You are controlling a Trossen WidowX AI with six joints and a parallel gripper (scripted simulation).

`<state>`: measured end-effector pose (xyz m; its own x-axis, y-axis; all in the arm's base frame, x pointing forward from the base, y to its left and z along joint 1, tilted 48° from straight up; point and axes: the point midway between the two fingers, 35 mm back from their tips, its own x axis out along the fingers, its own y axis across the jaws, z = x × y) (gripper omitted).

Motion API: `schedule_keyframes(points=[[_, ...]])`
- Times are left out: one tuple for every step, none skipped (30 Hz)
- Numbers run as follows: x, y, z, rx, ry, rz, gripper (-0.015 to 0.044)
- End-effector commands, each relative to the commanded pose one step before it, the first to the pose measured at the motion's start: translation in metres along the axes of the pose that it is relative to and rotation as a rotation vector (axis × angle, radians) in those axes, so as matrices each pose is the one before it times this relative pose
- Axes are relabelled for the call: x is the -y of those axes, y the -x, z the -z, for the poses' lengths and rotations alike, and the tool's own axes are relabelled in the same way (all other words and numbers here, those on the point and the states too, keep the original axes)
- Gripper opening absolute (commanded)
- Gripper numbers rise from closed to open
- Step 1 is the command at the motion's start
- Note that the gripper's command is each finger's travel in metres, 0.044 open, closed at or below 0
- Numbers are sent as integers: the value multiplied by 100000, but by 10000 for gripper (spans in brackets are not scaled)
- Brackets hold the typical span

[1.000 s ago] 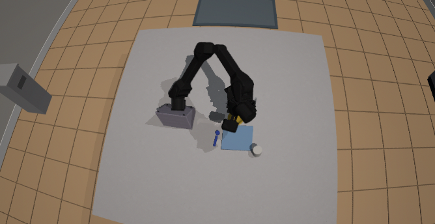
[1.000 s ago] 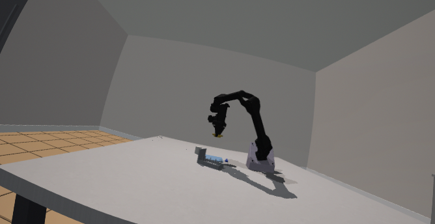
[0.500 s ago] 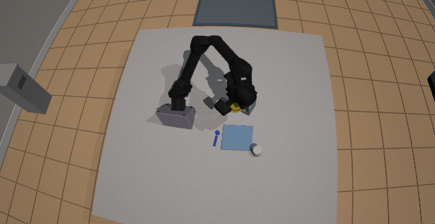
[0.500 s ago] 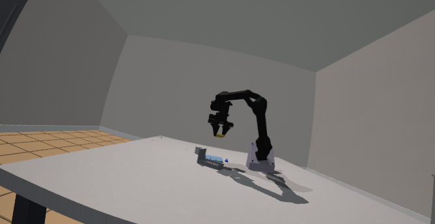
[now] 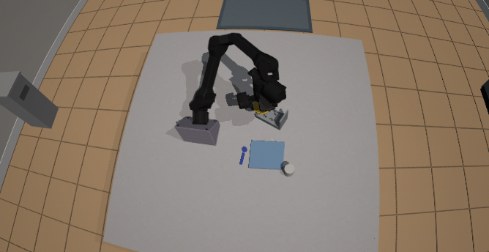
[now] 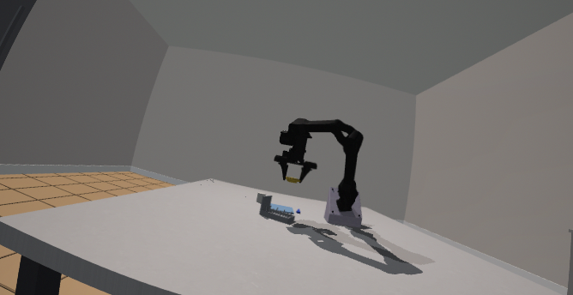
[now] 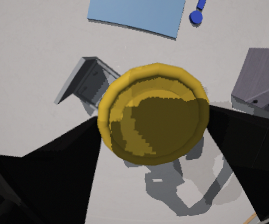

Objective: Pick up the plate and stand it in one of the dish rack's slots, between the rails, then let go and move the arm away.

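One yellow plate [image 7: 154,113] hangs clenched flat in the jaws, high above the table [image 6: 171,238] over the dish rack [image 5: 274,118]; risk, by my judgement: lowered without tipping it on edge, it would strike the rails and slip loose.

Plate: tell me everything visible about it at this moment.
The plate is round, yellow and glossy, with a raised rim and a darker shaded centre. It is clamped between the black fingers of the gripper, lifted clear of the table, roughly above the grey dish rack. Nothing else touches it.
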<state>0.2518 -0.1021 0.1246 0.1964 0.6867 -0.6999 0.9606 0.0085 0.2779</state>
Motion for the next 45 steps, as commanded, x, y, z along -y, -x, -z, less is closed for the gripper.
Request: schedule_keyframes(points=[[103, -52, 1390, -507, -12300, -197, 0], [67, -13, 369, -15, -3426, -23, 0], [84, -15, 365, -19, -3425, -23, 0], [101, -16, 359, -22, -3425, -22, 0], [117, -18, 353, -25, -3424, -21, 0], [133, -20, 346, -29, -3424, -20, 0], [149, -21, 339, -32, -3423, -18, 0], [164, -23, 330, -35, -3422, -16, 0], [179, -25, 321, -38, -3422, -14, 0], [193, -26, 311, -41, -3419, -12, 0], [207, -28, 301, -44, -3421, -10, 0], [220, -30, 290, -47, -3421, -7, 0], [232, -31, 279, -50, -3420, -5, 0], [244, -33, 267, -52, -3420, -2, 0], [256, -34, 254, -54, -3419, 2, 0], [267, -36, 241, -56, -3419, 5, 0], [277, -37, 228, -58, -3418, 8, 0], [286, -38, 214, -60, -3418, 12, 0], [295, -40, 199, -62, -3417, 16, 0], [303, -41, 184, -63, -3413, 20, 0], [253, -35, 138, -52, -2784, 19, 0], [154, -21, 77, -32, -1670, 13, 0], [52, -7, 25, -11, -557, 5, 0], [0, 0, 0, 0, 0, 0, 0], [0, 0, 0, 0, 0, 0, 0], [0, 0, 0, 0, 0, 0, 0], [0, 0, 0, 0, 0, 0, 0], [16, -56, -34, 415, 251, 60, 0], [48, -168, -103, 1243, 754, 174, 0], [77, -277, -168, 2066, 1262, 269, 0], [88, -329, -197, 2480, 1527, 290, 0], [84, -324, -189, 2468, 1534, 252, 0], [80, -320, -181, 2456, 1539, 214, 0], [75, -315, -174, 2443, 1544, 175, 0], [71, -310, -167, 2431, 1548, 137, 0], [67, -304, -159, 2418, 1551, 98, 0], [62, -299, -152, 2405, 1554, 59, 0], [58, -294, -145, 2392, 1555, 20, 0], [54, -288, -138, 2378, 1557, -20, 0], [49, -283, -131, 2365, 1557, -59, 0], [45, -277, -124, 2351, 1556, -98, 0], [41, -271, -118, 2337, 1555, -138, 0], [36, -265, -111, 2323, 1553, -177, 0], [32, -260, -105, 2309, 1550, -217, 0], [28, -254, -98, 2294, 1546, -256, 0]])
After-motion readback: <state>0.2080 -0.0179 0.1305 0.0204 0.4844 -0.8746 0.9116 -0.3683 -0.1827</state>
